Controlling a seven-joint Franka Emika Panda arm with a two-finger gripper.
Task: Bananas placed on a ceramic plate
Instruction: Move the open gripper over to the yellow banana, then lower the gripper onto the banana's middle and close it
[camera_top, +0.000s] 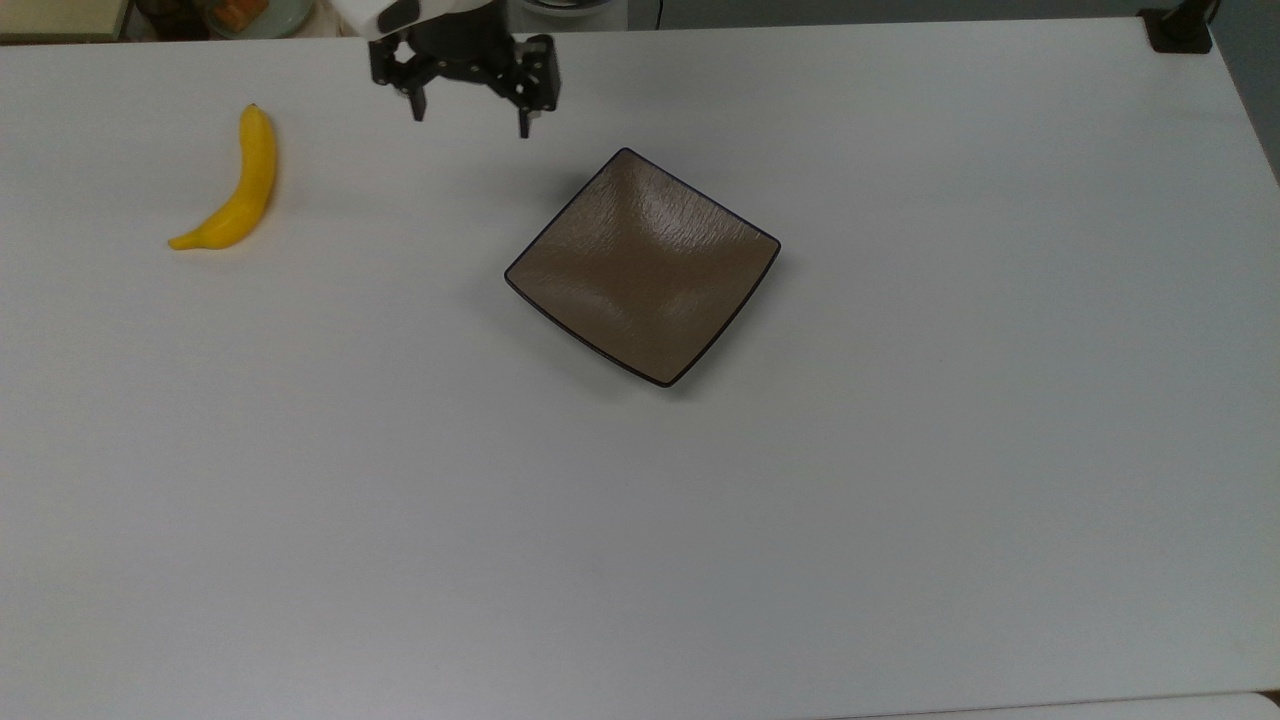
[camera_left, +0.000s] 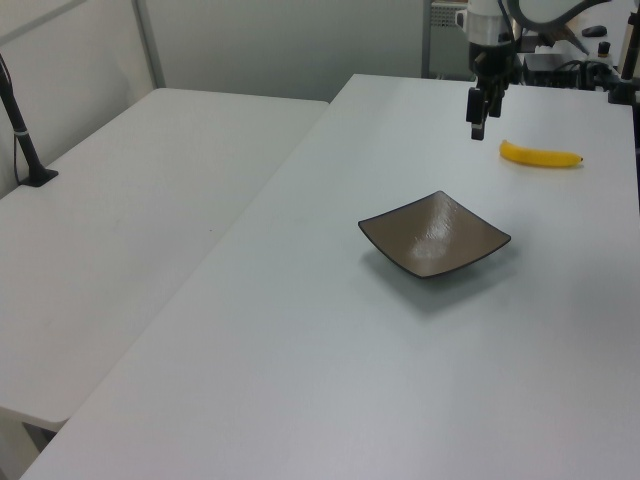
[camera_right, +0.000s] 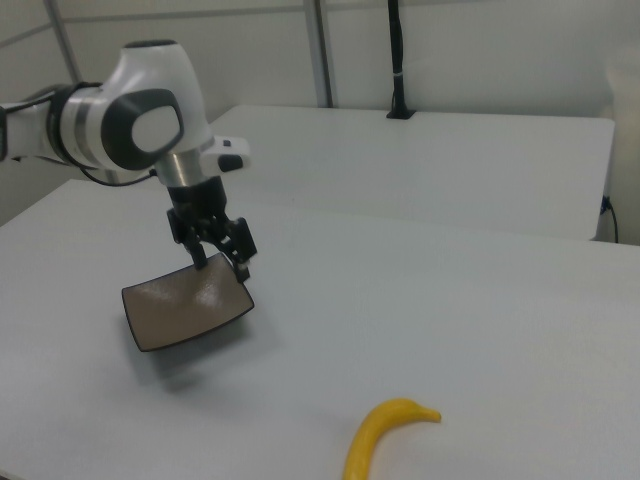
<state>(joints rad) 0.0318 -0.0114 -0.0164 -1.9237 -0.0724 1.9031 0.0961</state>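
A single yellow banana (camera_top: 238, 190) lies on the white table at the top view's left, also seen as a banana (camera_left: 540, 155) and a banana (camera_right: 378, 432). The square brown ceramic plate (camera_top: 643, 266) sits bare near the table's middle, as does the plate (camera_left: 434, 235) and the plate (camera_right: 186, 303). My gripper (camera_top: 470, 115) hangs open above the table between banana and plate, nearer the plate's far corner, holding nothing. It appears as the gripper (camera_left: 478, 115) and the gripper (camera_right: 222, 263) too.
The white table (camera_top: 640, 560) stretches wide toward the top view's bottom and right. A black post base (camera_top: 1178, 30) stands at the far right corner. A second white table (camera_left: 120, 230) adjoins on the left view's left.
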